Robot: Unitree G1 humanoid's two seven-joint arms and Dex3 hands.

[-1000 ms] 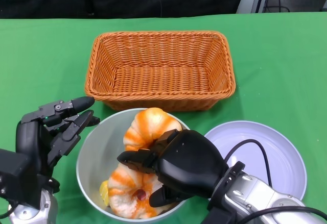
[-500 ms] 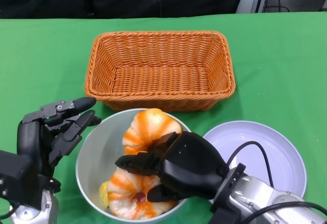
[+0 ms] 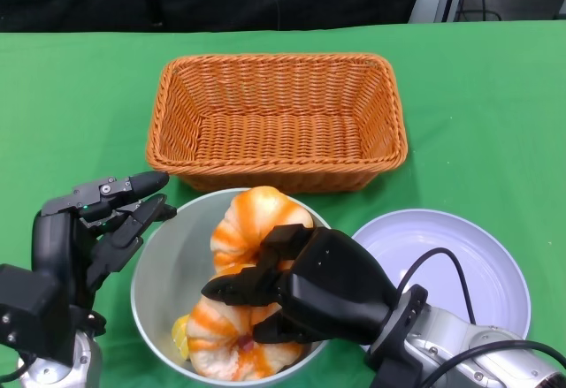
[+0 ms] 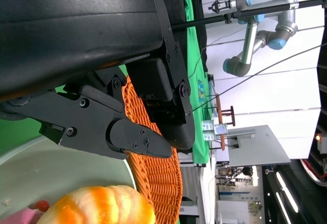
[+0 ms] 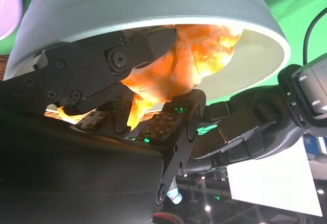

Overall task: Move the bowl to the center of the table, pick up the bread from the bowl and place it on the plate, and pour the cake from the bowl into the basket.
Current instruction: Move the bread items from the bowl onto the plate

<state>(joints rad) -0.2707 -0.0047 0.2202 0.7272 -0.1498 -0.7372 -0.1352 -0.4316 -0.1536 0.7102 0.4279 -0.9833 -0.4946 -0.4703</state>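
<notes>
A pale grey bowl (image 3: 150,264) sits at the table's near middle, holding two orange-striped bread rolls and a small yellow piece (image 3: 180,333) low on its left. My right hand (image 3: 318,291) reaches in from the right, and its fingers wrap the lower roll (image 3: 221,353). In the right wrist view the fingers (image 5: 112,60) close over and under that bread (image 5: 199,55). The upper roll (image 3: 252,220) leans against the far rim. At the bowl's left rim my left hand (image 3: 88,229) has its fingers together and holds nothing. The pale purple plate (image 3: 460,264) lies right of the bowl.
An orange wicker basket (image 3: 279,118) stands just beyond the bowl, nearly touching its far rim. Green cloth covers the table. The left wrist view shows the basket's wall (image 4: 158,178) beside the bowl (image 4: 61,173), with grey robot arms far off in the room.
My right hand's fingers have curled tighter around the lower roll. The left hand has edged slightly toward the bowl's rim.
</notes>
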